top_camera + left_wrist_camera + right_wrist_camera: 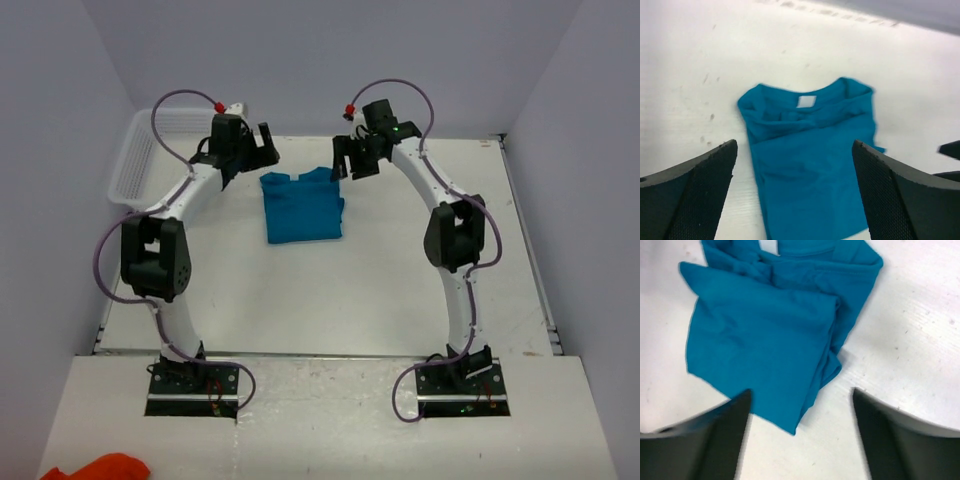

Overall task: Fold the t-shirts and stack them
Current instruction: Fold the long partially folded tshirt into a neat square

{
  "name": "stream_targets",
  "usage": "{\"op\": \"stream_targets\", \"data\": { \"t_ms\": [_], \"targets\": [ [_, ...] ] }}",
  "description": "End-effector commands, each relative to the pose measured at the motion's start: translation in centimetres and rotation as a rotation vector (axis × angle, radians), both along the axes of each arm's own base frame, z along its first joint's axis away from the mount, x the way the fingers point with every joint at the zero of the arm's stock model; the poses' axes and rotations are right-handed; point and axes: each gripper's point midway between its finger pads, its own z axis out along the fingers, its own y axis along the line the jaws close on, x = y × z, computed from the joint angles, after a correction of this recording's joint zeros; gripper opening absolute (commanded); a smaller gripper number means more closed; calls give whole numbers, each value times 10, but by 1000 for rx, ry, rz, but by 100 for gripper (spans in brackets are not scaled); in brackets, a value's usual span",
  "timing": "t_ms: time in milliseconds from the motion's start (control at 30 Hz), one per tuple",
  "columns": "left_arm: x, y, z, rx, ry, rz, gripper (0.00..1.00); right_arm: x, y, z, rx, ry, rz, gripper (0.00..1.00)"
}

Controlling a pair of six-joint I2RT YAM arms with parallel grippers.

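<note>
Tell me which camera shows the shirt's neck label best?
The left wrist view: the pale label sits whole in the t-shirt collar. The right wrist view crops it at the frame edge; the top view makes it too small.

The t-shirt (302,207) is thin, soft teal cloth, matt and lightly creased, with a small pale label (806,101) at the neck. The table (350,290) is smooth, matt white, faintly scuffed and speckled. The left hand (794,150) has matt black fingers (695,195) with a fine dotted grain. The basket (130,170) is white plastic mesh.
</note>
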Motion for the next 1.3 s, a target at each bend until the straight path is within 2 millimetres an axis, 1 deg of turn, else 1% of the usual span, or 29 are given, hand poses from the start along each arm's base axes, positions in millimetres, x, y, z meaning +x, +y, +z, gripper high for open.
{"op": "stream_targets", "data": {
  "t_ms": [0, 33, 67, 100, 133, 167, 200, 233, 267, 367, 400, 467, 500, 567, 600, 667, 700, 767, 833, 900, 933, 967, 1000, 1033, 1067, 1133, 1200, 1233, 1267],
  "targets": [
    [-6, -24, 92, -68, -203, -43, 95, -21, 11, 68, 113, -93, 19, 68],
    [-12, -39, 88, -113, -179, -89, 75, -36, 16, 47, 132, -18, 13, 38],
    [-20, -56, 86, -171, -150, -146, 58, -40, 20, 48, 142, -14, 8, 0],
    [-27, -69, 75, -182, -117, -176, 39, -50, 28, 41, 173, 33, 38, 0],
    [-31, -77, 69, -191, -97, -191, 5, -57, 37, 36, 182, 54, 64, 0],
    [-36, -87, 62, -220, -66, -223, 0, -58, 42, 31, 193, 64, 71, 0],
    [-37, -93, 45, -237, -19, -237, 0, -63, 46, 23, 211, 94, 65, 0],
    [-39, -97, 37, -258, 8, -253, 0, -69, 55, 26, 256, 111, 98, 0],
    [-40, -103, 22, -277, 50, -272, 0, -70, 60, 22, 276, 137, 99, 0],
    [-40, -109, 7, -308, 76, -296, 0, -72, 72, 19, 332, 167, 125, 0],
    [-37, -110, -2, -317, 84, -299, 0, -69, 75, 15, 344, 186, 121, 0],
    [-36, -113, -12, -352, 107, -314, 0, -71, 79, 9, 356, 232, 124, 0],
    [-31, -111, -23, -358, 123, -310, 0, -67, 83, 4, 360, 251, 118, 0],
    [-24, -110, -29, -367, 132, -310, 0, -66, 84, -2, 363, 284, 104, 0],
    [-22, -107, -44, -362, 162, -295, 0, -64, 87, -7, 369, 305, 95, 0],
    [-19, -102, -56, -365, 186, -278, 0, -65, 88, -11, 376, 344, 90, 0],
    [-18, -102, -64, -369, 196, -277, 0, -65, 87, -22, 363, 364, 75, 0],
    [-21, -101, -78, -365, 226, -270, 0, -63, 84, -35, 335, 384, 42, 0],
    [-23, -100, -84, -361, 241, -263, 0, -65, 79, -53, 296, 422, 7, 0],
    [-30, -98, -92, -353, 265, -252, 0, -72, 75, -69, 254, 447, -22, 0],
    [-32, -97, -93, -350, 272, -241, 0, -71, 75, -66, 258, 428, -27, 0],
    [-39, -96, -95, -347, 281, -240, 0, -80, 74, -76, 240, 452, -32, 0],
    [-43, -95, -97, -342, 289, -235, 0, -81, 71, -80, 212, 443, -49, 0],
    [-47, -95, -99, -332, 291, -230, 0, -83, 70, -76, 206, 431, -49, 0],
    [-56, -97, -103, -328, 308, -235, 0, -92, 70, -82, 191, 445, -47, 0],
    [-66, -99, -107, -319, 325, -246, 0, -95, 67, -83, 170, 435, -66, 0],
    [-81, -102, -112, -315, 347, -259, 0, -102, 66, -85, 151, 450, -72, 0],
    [-91, -104, -119, -309, 369, -263, 0, -103, 65, -85, 141, 446, -79, 0],
    [-95, -105, -114, -306, 364, -266, 0, -111, 64, -86, 134, 459, -92, 0]
  ]
}}
